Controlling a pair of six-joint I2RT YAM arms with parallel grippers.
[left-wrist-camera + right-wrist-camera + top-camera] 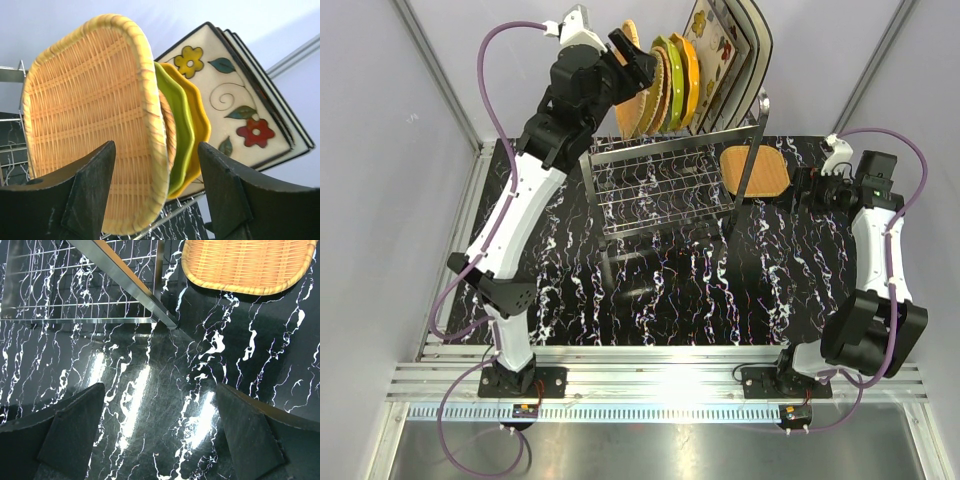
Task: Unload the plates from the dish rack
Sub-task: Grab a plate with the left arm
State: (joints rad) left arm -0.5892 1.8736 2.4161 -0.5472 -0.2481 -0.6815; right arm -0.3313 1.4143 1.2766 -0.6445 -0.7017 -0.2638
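Jaws astride woven plate (85, 100)
Left gripper (156, 147) half open, holding nothing; green plate (180, 130) sits inside too, so we may pinch both. Right gripper (159, 387) wide, empty.

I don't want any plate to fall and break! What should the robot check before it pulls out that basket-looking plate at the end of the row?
1. Left jaws straddle the end woven plate: ok.
2. Jaws tight on it: not ok, a gap shows on one side.
3. Only that plate between the jaws: cannot tell; the green plate stands close behind.
4. Other plates standing in the dish rack: ok.
5. Right jaws out of the way: ok, open over the table, holding nothing.
6. Room to set it down: ok, bare table shows beside the flat woven plate.
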